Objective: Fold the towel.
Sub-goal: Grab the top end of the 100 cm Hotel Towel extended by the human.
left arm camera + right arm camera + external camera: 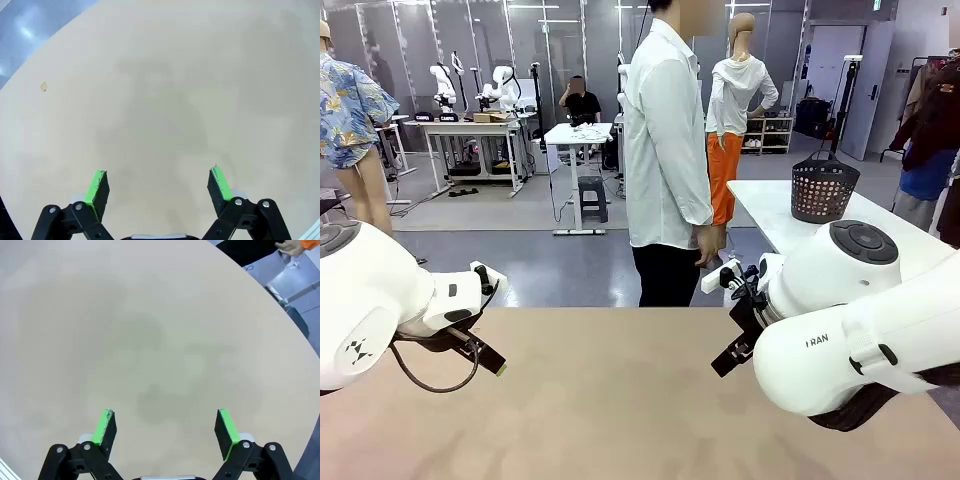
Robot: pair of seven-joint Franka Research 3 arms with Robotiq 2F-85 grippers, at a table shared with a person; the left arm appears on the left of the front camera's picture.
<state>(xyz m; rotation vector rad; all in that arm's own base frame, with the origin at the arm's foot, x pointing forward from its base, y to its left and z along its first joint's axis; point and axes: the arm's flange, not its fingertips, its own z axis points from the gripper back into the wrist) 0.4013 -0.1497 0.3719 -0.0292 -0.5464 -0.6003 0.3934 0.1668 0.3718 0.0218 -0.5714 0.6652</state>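
Note:
The towel is out of view. My left gripper point(488, 358) hangs over the left part of the bare beige table point(620, 400), and in the left wrist view its green-padded fingers point(99, 189) stand wide apart, so the left gripper point(159, 176) is open with nothing between them. My right gripper point(730, 356) hovers over the right part of the table. In its own wrist view the right gripper point(164, 416) is open too, above plain tabletop.
A person in a white shirt point(665, 150) stands at the table's far edge, arms down, one hand point(708, 245) at the hip. A black basket point(824, 186) sits on a white table at the back right. The floor point(30, 25) shows beyond the table edge.

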